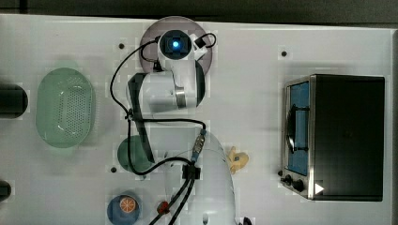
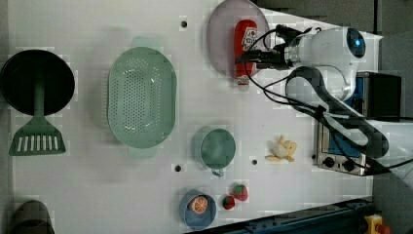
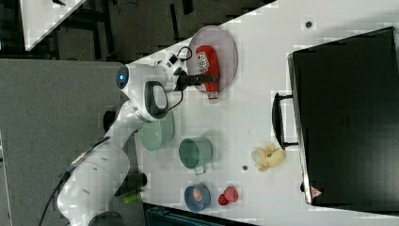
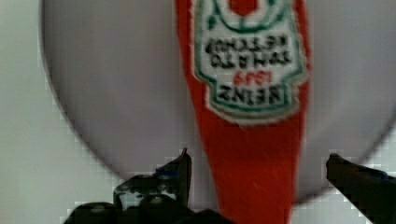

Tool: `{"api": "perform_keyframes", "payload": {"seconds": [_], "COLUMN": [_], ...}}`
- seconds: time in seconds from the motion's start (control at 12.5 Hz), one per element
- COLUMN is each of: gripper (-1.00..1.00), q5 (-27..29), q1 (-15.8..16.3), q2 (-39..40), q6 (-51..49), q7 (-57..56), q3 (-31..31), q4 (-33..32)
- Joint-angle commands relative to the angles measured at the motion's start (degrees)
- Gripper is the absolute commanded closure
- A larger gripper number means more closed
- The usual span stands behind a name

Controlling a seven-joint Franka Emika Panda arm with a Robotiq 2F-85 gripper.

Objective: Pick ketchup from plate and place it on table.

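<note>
Slim red ketchup (image 4: 252, 154) with white label lies flat on mauve plate (image 4: 116, 93).

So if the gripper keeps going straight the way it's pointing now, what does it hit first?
Most likely the ketchup. The gripper points down at the plate with its jaws open on either side of the bottle's red body. How much gap remains above the bottle is hard to judge.

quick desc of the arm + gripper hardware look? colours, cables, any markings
The arm has glossy white rounded shells with dark grey or black bands at the joints. A round blue light glows on the wrist end. Loose black cables loop along the links, one with a small metallic connector. The gripper has slim black fingers. I see no readable markings.
</note>
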Motion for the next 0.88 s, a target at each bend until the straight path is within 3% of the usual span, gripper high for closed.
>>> {"api": "perform_keyframes", "payload": {"seconds": [0.08, 0.4, 0.48, 0.72, 0.88], "gripper": [-1.00, -1.00, -0.91, -0.21, -0.21], "q5": [-2.50, -3.43, -3.43, -3.43, -3.42], "q1": [0.13, 0.30, 0.41, 0.48, 0.46], "q2": [1.42, 4.20, 4.43, 4.30, 4.20], "q6": [3.99, 6.06, 6.40, 6.48, 6.49], "q7": [-2.92, -2.91, -2.91, -2.88, -2.89], "q3": [-0.11, -0.14, -0.13, -0.31, -0.27], "q4": [3.38, 4.66, 4.80, 5.16, 5.68]}}
